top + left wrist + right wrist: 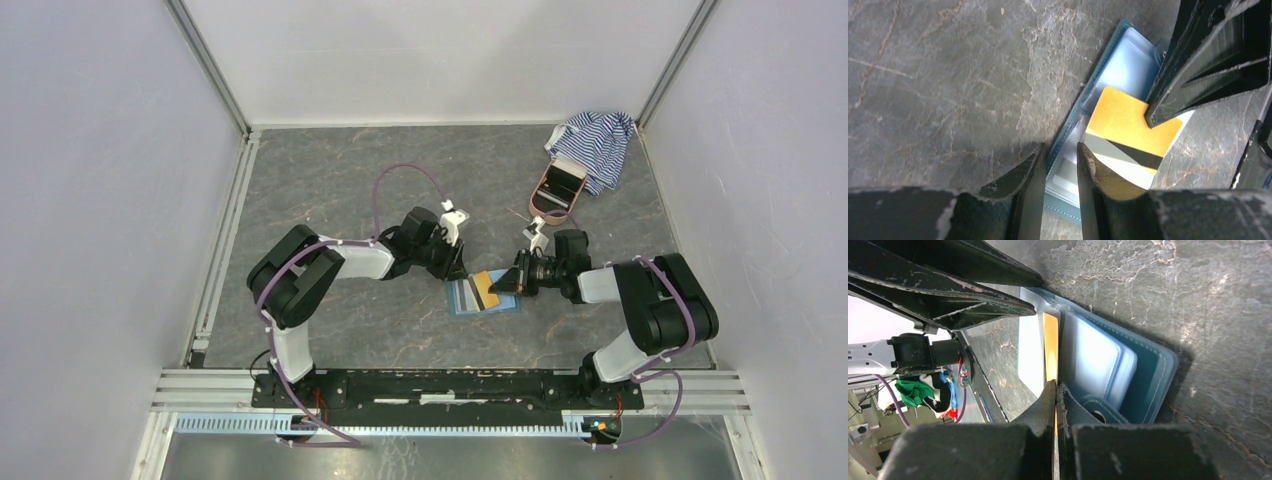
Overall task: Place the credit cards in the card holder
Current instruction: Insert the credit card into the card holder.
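Observation:
The teal card holder (503, 303) lies open on the stone table, its pale clear pockets (1125, 65) facing up. A gold credit card (1130, 122) with a black stripe stands tilted over it, one end down in the pockets. My right gripper (1056, 385) is shut on that card's edge (1050, 340). My left gripper (1061, 147) hovers over the holder's left edge (1068, 130), its jaws a narrow gap apart with nothing pinched. A grey card (1068, 170) shows inside a clear pocket below that gap. From above, the left gripper (458, 268) and the right gripper (508, 282) face each other across the holder.
A pink oval case (558, 188) stands open at the back right, with a blue-white striped cloth (595, 140) behind it. White walls close in the table on three sides.

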Tool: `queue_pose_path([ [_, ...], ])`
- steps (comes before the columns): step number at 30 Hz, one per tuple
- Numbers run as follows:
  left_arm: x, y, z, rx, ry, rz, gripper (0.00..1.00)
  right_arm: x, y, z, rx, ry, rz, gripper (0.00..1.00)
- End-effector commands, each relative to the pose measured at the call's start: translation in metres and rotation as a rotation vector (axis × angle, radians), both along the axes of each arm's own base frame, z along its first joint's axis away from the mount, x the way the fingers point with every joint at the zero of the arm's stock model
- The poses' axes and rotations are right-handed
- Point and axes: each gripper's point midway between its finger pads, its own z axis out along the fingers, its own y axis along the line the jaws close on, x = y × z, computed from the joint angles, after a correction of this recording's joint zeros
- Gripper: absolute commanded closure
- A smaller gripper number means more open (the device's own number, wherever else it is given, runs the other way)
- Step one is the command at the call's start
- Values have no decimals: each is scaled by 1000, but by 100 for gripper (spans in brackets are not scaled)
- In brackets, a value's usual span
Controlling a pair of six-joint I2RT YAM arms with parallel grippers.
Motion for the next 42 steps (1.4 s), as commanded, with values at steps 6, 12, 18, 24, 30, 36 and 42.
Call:
queue_pose_path([
  [6, -29, 16, -13, -21, 103, -8, 64, 4, -6, 5, -17, -77, -77, 100],
  [12, -28, 9, -4, -88, 131, 11, 56, 3, -4, 3, -8, -56, -76, 100],
  [18, -18, 10, 13, -148, 138, 83, 49, 2, -1, 1, 6, -43, -75, 100],
  [24, 6, 28, 49, -204, 62, 274, 45, 2, -1, -3, 4, -25, -78, 100],
  [30, 0, 48, 57, -176, 66, 362, 45, 0, 3, -5, 7, -18, -53, 100],
  [36, -35, 53, 33, -178, 233, 364, 50, 1, 6, -5, 6, -21, -42, 100],
  [42, -58, 53, 19, -174, 329, 411, 51, 0, 9, -5, 6, -20, -29, 100],
])
